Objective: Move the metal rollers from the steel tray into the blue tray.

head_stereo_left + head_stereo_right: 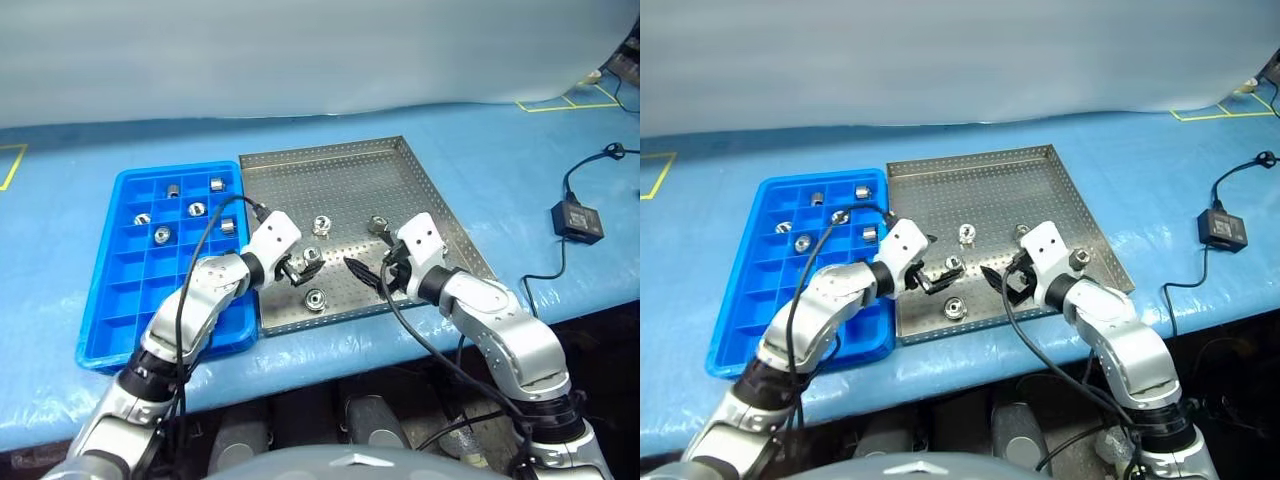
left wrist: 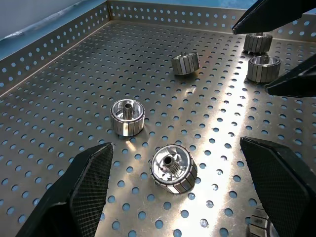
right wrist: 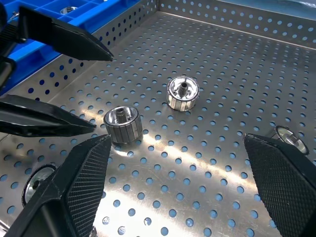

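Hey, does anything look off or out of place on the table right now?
Nothing stands out. The remaining metal rollers lie loose on the steel tray, others sit in compartments of the blue tray, and both trays lie flat, undamaged.

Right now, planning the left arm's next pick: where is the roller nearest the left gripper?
In the left eye view, that roller lies on the steel tray, right by the fingertips of the open left gripper, with another roller nearer the front rim.

No lettering, label, brand mark or number can be read anywhere: none on the blue tray (image 1: pixel 105 300), the steel tray (image 1: pixel 420 180) or the small black box (image 1: pixel 578 220) lying on the blue-covered counter (image 1: pixel 80 170).
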Controlling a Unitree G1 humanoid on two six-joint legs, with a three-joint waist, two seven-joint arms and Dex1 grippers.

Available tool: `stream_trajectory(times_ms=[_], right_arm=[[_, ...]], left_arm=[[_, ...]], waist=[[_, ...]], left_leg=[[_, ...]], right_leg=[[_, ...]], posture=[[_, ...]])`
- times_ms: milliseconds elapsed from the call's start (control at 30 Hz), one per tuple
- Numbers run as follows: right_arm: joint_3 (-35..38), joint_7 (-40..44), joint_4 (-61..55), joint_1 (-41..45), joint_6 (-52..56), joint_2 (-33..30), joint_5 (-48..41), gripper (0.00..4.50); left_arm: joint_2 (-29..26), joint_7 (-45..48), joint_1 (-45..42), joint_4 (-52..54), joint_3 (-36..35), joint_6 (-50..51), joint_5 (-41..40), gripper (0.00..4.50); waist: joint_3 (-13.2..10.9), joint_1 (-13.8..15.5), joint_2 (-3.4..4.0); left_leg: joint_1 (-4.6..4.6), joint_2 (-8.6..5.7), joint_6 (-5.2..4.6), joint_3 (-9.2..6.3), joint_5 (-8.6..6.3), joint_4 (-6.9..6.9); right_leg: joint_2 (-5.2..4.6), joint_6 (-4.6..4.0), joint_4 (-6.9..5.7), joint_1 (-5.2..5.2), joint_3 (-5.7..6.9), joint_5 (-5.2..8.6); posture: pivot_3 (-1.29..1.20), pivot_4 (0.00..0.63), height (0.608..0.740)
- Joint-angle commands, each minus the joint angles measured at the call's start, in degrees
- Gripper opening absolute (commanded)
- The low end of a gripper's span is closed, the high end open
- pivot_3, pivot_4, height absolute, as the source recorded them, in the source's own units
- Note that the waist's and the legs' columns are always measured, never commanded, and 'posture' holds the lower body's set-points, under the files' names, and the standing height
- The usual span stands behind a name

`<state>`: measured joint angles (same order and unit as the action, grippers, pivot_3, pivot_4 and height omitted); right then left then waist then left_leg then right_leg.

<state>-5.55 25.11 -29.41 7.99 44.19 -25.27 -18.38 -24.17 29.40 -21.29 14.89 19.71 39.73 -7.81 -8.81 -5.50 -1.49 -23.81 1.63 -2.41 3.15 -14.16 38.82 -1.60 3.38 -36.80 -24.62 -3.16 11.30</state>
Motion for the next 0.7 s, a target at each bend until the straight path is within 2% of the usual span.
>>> stream_trajectory(times_ms=[33, 200, 333, 467, 533, 633, 700], right_arm=[[0.61, 0.09, -4.0, -0.55, -1.18, -0.34, -0.28, 4.5], [1.01, -0.97, -6.27, -2.71, -0.99, 0.09, -0.13, 4.5], [1.11, -1.59, -7.08, -3.38, -1.08, -0.02, 0.24, 4.5], [0.99, -2.17, -7.0, -3.29, -1.3, 0.36, 0.24, 4.5], [0.59, -2.12, -6.83, -3.0, -1.42, 0.51, 0.22, 4.5], [0.29, -2.06, -6.29, -2.48, -1.61, 0.72, 0.37, 4.5], [0.21, -1.99, -5.89, -2.14, -1.7, 0.88, 0.42, 4.5]], left_arm=[[0.18, 0.51, -3.87, -3.84, 2.05, 0.5, 3.12, 4.46], [0.3, 1.11, -7.66, -10.06, 5.61, 1.86, 7.21, 4.46], [1.34, 2.03, -8.35, -11.94, 6.11, 3.11, 7.83, 3.58], [2.77, 3.41, -7.64, -12.31, 5.28, 3.26, 7.06, 3.58], [3.34, 3.55, -7.25, -12.04, 4.53, 3.31, 6.79, 3.24], [3.26, 3.17, -6.73, -11.34, 3.8, 3.71, 7.23, 2.38], [2.93, 3.22, -6.33, -10.74, 3.27, 3.61, 7.28, 2.38]], waist=[[0.0, -0.24, 0.0], [0.0, -1.34, 0.0], [0.0, -2.44, 0.0], [0.0, -3.15, 0.0], [0.0, -3.3, 0.0], [0.0, -3.53, 0.0], [0.0, -3.69, 0.0]], left_leg=[[0.0, 0.0, 0.0, 0.0, 0.0, 0.0], [0.0, 0.0, 0.0, -0.03, 0.0, 0.0], [-0.01, 0.0, 0.0, -0.03, -0.01, 0.0], [0.0, 0.01, 0.0, -0.04, 0.0, 0.0], [0.01, 0.0, 0.0, -0.04, 0.0, 0.0], [0.0, 0.0, 0.0, -0.05, 0.0, 0.0], [0.01, 0.0, 0.0, -0.06, 0.0, 0.0]], right_leg=[[0.0, 0.0, 0.0, -0.01, 0.0, 0.0], [0.01, 0.01, 0.0, 0.02, 0.0, 0.01], [0.0, 0.03, 0.0, 0.01, -0.02, 0.0], [0.0, 0.03, -0.03, 0.01, -0.02, 0.0], [-0.01, 0.03, -0.03, 0.01, -0.02, 0.0], [-0.01, 0.03, -0.03, 0.01, -0.03, 0.0], [0.0, 0.03, -0.04, 0.01, -0.03, 0.0]], posture=[[-0.22, 0.15, 0.74], [-0.24, 0.15, 0.74], [-0.26, 0.15, 0.74], [-0.25, 0.15, 0.74], [-0.25, 0.15, 0.74], [-0.24, 0.15, 0.74], [-0.23, 0.15, 0.74]])
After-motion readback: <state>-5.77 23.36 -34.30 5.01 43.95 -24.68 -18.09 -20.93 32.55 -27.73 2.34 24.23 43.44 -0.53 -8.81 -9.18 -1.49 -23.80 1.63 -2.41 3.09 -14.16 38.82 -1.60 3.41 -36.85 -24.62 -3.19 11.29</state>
